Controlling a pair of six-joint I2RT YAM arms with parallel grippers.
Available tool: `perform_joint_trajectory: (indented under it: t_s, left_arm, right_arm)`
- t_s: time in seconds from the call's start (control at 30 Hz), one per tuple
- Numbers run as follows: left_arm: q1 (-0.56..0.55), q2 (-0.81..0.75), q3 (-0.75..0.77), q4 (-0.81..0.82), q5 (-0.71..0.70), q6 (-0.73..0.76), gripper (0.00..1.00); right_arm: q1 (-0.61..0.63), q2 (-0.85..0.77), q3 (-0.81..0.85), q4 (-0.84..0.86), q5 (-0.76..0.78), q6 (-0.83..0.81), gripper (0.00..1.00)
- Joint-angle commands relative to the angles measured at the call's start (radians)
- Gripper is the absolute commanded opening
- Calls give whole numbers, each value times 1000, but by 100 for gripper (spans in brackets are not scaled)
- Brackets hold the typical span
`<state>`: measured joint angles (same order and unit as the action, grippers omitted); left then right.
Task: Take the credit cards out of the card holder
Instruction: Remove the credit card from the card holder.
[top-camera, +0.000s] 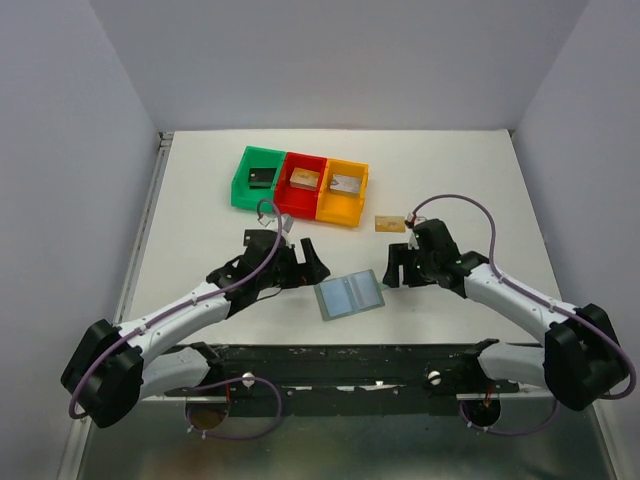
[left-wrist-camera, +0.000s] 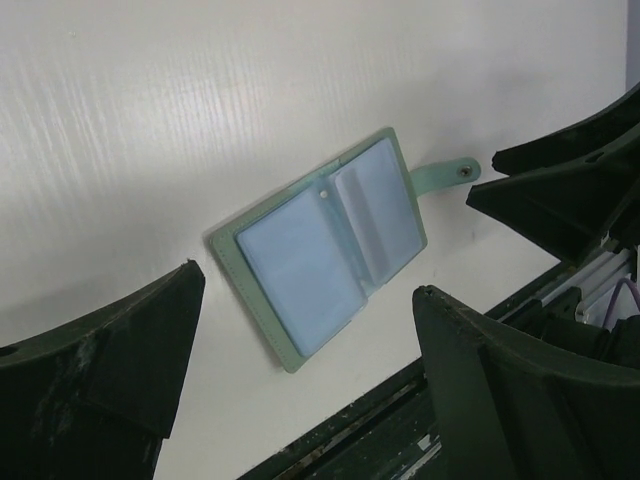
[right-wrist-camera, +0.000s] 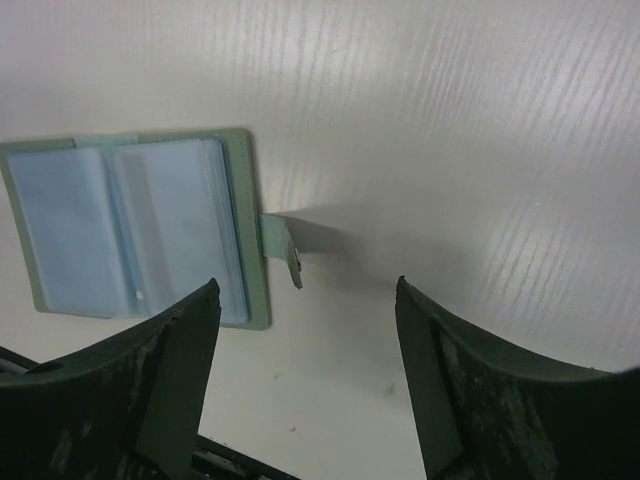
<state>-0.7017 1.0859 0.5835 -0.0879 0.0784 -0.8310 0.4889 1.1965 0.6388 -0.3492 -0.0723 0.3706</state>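
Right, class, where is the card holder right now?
In the top view the card holder lies open on the table, near the middle of its front edge, between the left pincer and the right pincer.

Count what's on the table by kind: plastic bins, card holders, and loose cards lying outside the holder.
Bins: 3, the green bin, red bin, orange bin
Card holder: 1
Loose tan card: 1
Total: 5
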Motion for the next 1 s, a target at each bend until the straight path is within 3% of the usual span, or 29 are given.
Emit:
perform_joint_trajectory:
  t_s: [0.0,0.43,0.6,0.8,0.87,0.97]
  left_arm:
    - [-4,28,-39,59,63,-34,98]
    - [-24,-6,-57,106,119,58,85]
    - [-41,12,-42,106,144,98,82]
    - [-56,39,-34,132,184,125,81]
    - [-61,49,-24,128,189,139,81]
    - [-71,74,-2,116,192,162,80]
  right_arm:
    - [7,37,-8,59,6,5,76]
    - [8,176,41,81,-63,33,46]
    - [8,184,27,121,-98,36,26]
    - [17,196,22,142,-127,44,11]
    - [34,166,7,151,-132,48,0]
    - [59,103,-13,159,-155,53,0]
